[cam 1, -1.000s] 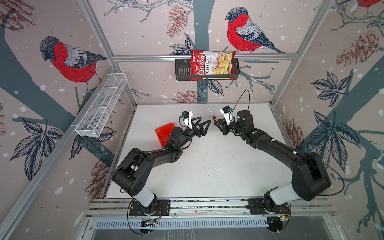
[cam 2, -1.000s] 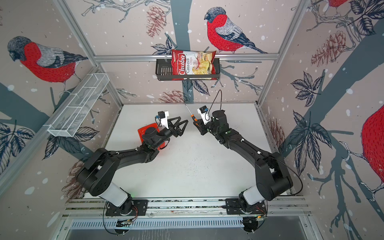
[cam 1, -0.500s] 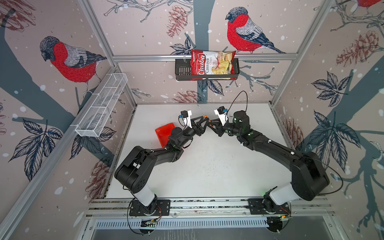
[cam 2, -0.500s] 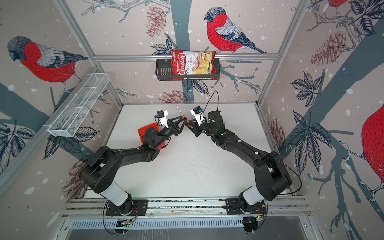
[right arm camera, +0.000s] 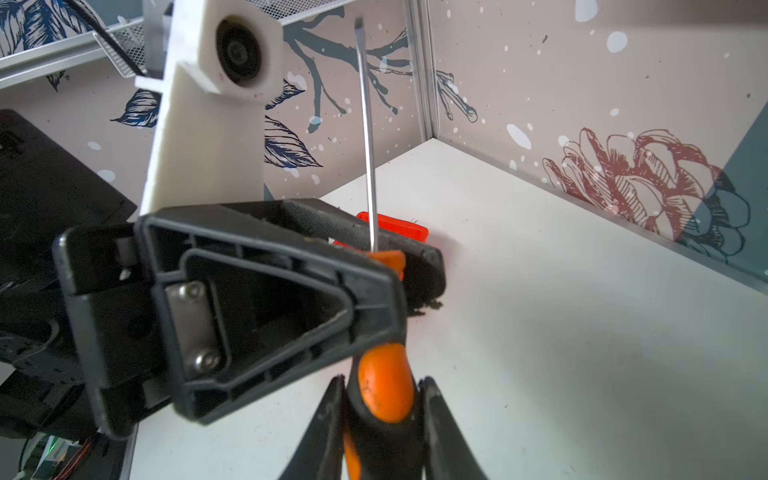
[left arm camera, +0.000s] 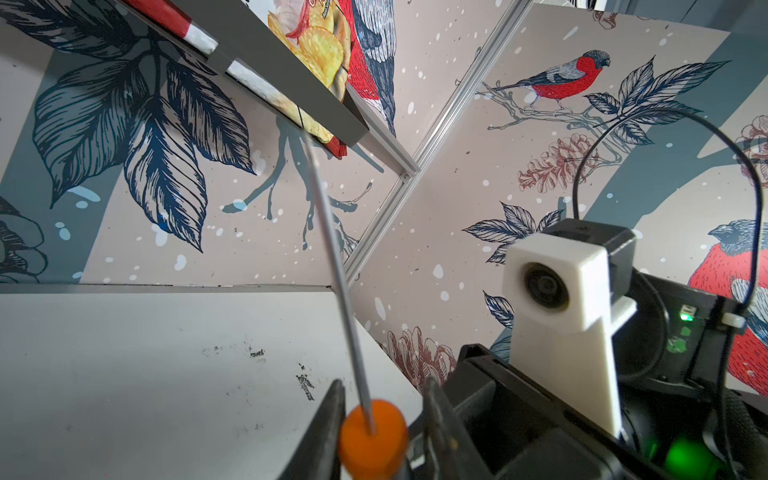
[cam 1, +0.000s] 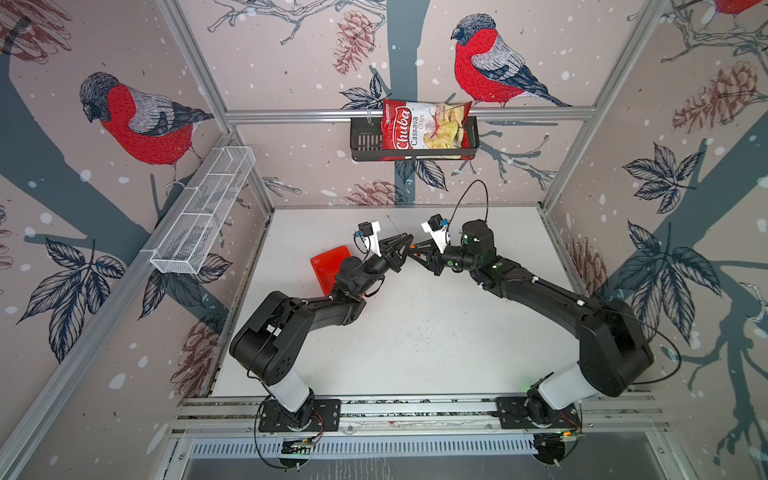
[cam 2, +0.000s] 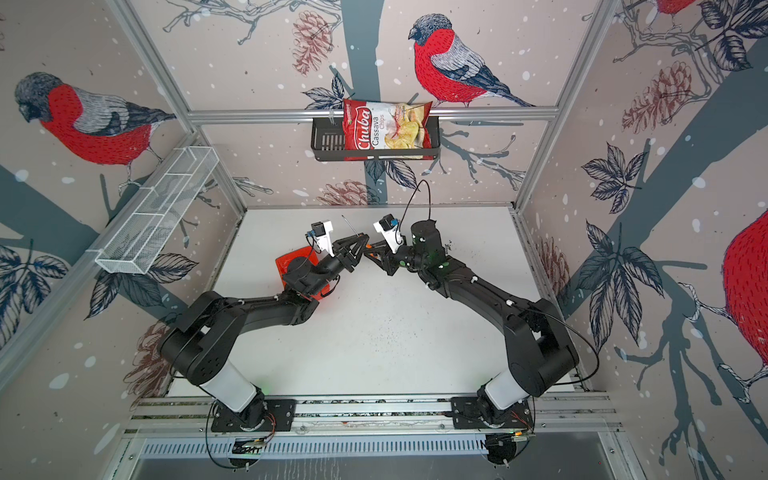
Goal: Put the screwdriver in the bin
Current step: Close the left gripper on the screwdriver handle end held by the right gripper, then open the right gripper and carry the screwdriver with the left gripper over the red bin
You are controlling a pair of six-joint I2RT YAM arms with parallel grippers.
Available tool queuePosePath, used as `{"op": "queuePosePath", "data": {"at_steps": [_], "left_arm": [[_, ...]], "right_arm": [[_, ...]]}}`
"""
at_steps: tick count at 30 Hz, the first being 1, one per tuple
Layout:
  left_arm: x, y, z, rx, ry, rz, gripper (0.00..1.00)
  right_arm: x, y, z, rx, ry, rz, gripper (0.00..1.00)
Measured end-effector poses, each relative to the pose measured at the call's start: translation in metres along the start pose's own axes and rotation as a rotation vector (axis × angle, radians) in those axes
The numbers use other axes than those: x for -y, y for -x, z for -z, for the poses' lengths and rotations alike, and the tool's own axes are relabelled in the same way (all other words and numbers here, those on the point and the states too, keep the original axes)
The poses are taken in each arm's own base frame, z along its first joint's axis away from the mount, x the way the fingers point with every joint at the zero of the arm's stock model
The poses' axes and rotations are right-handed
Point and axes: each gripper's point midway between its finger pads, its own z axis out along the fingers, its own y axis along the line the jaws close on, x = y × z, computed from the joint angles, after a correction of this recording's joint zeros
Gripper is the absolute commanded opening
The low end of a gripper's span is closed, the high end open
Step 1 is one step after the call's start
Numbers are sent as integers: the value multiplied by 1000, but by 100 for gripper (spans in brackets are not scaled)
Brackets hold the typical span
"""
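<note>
Since a second ago the left jaws have closed in from wide open and now clench the front of the screwdriver (right arm camera: 386, 390). The right jaws grip its rear, so it hangs between both arms above the table (cam 1: 415, 332), just beside the bin (cam 1: 325, 266). Both top views give only the thin shaft and a fleck of orange. The right wrist view adds the smooth orange-and-black handle and the flat blade tip on the slim silver shaft. It also shows the ribbed black plastic of the left jaws and the bin's low glossy red wall behind. The left wrist view shows the round orange collar end-on, and scuff marks on the white table.
</note>
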Motion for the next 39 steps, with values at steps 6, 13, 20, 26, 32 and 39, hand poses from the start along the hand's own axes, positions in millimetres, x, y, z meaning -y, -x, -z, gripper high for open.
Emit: {"op": "queuePosePath", "data": {"at_steps": [6,13,20,26,32,39], "left_arm": [[3,-1,2,-17,-20,5,0],[-4,6,6,-11,16,-14,0],[-23,23,24,-5,117,-54,0],[-47,31,46,-43,245,-64,0],[-81,37,77,-94,424,-52,0],[-124,38,115,-213,643,-63,0]], "right_arm": [[-1,-4,-1,-12,5,14,33],[1,-3,0,-13,-9,14,80],[-9,7,1,-4,-9,58,96],[-26,8,-6,-23,7,111,100],[-43,16,-18,-27,32,165,99],[-55,26,-30,-30,52,229,99]]}}
